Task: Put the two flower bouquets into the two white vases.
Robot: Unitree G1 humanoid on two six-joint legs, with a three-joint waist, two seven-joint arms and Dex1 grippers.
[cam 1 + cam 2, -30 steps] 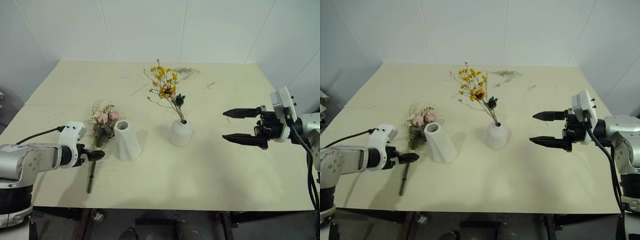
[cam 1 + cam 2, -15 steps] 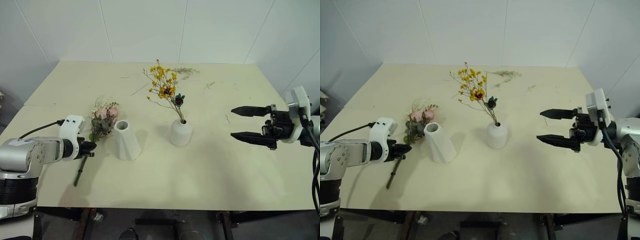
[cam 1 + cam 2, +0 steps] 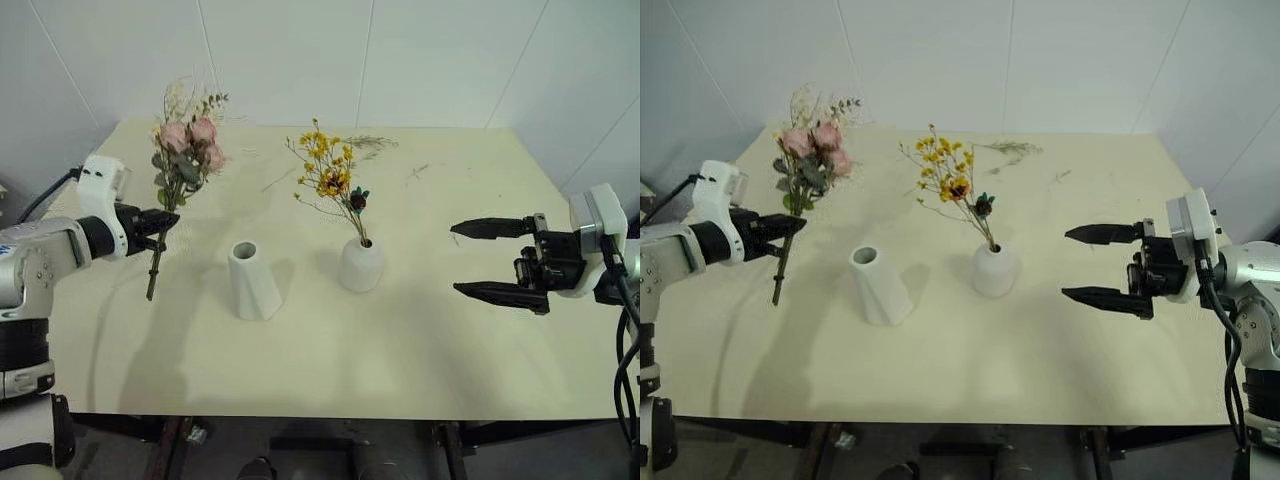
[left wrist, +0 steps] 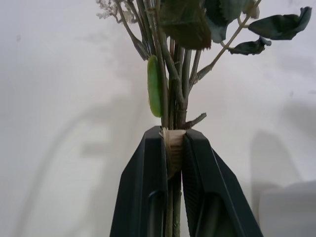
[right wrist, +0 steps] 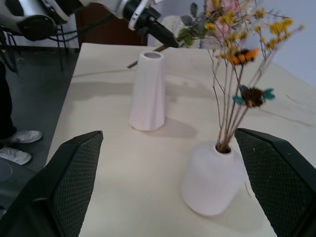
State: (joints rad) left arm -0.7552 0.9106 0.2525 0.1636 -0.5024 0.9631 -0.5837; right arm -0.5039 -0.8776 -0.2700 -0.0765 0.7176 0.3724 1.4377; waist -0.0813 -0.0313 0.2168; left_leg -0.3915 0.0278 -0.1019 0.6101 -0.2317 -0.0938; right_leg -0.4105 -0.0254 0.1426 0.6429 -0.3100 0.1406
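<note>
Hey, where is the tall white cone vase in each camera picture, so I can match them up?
Left eye view: the tall tapered matte white vase stands left of centre.
Right eye view: left of centre, nearer the front edge.
Left wrist view: I cannot make it out.
Right wrist view: upper middle, mouth empty.
Shared landmark: the short rounded white vase holding the slim yellow dried-flower spray, beside it.
</note>
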